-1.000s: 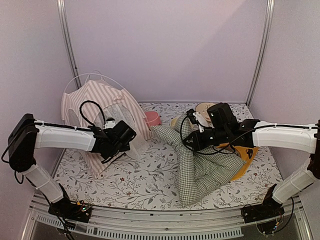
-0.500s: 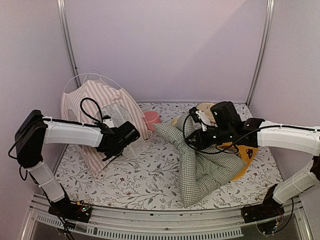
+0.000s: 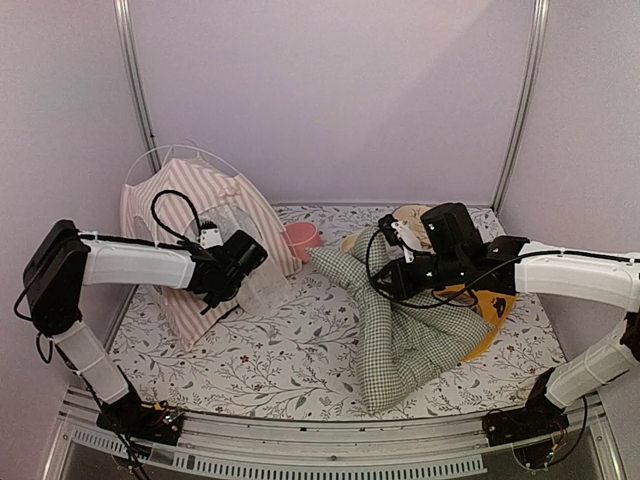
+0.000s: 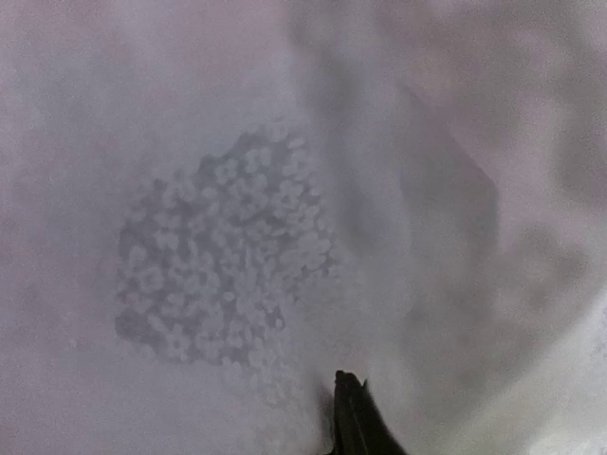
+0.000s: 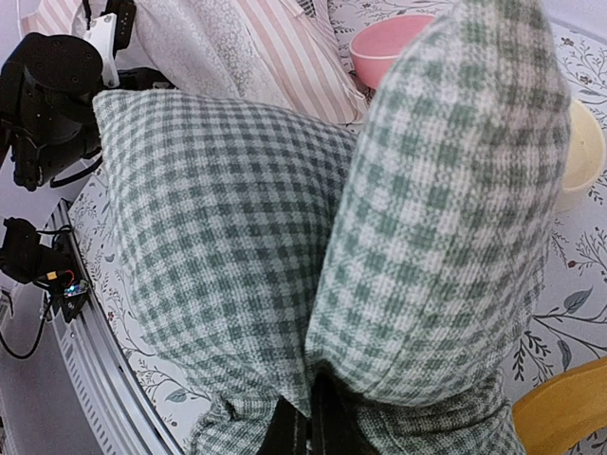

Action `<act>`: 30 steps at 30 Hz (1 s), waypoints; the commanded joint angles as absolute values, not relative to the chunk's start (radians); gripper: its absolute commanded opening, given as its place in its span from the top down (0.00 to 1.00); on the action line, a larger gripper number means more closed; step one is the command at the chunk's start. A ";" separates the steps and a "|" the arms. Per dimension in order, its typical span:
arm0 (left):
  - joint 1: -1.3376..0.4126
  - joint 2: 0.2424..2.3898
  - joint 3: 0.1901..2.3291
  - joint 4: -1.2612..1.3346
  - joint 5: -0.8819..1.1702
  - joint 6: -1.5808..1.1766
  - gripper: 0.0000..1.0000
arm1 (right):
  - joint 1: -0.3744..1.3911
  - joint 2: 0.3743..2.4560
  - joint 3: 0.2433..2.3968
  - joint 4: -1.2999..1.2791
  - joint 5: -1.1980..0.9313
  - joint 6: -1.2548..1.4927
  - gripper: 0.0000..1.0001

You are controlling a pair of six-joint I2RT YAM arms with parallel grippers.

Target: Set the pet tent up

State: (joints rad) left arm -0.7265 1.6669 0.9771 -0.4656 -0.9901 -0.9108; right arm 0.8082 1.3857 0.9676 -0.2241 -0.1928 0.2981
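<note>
Flowered table [image 3: 300, 375], striped tent [image 3: 195, 195] upright at its back left, peak up, sheer door facing the table's middle, checked cushion [image 3: 400, 335] sprawled to its right, my left hand [image 3: 252, 262] against that door, grip hidden so I cannot tell, my right hand [image 3: 385, 280] pinched on a cushion fold.

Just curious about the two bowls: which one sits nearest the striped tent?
The pink bowl, right beside the pet tent; the cream bowl sits farther right.

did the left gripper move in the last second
Yes. The left gripper has shifted left and back, away from the pink bowl and closer against the pet tent.
</note>
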 commanded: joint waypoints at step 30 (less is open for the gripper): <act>-0.680 1.489 1.330 -0.291 -0.054 -0.494 1.00 | 0.907 1.380 0.940 -0.150 -0.229 0.206 1.00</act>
State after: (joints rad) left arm -0.7197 1.4437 1.2785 -0.2790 -0.1364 -0.4747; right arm 0.8551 1.4254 0.9642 -0.2180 -0.1936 0.2493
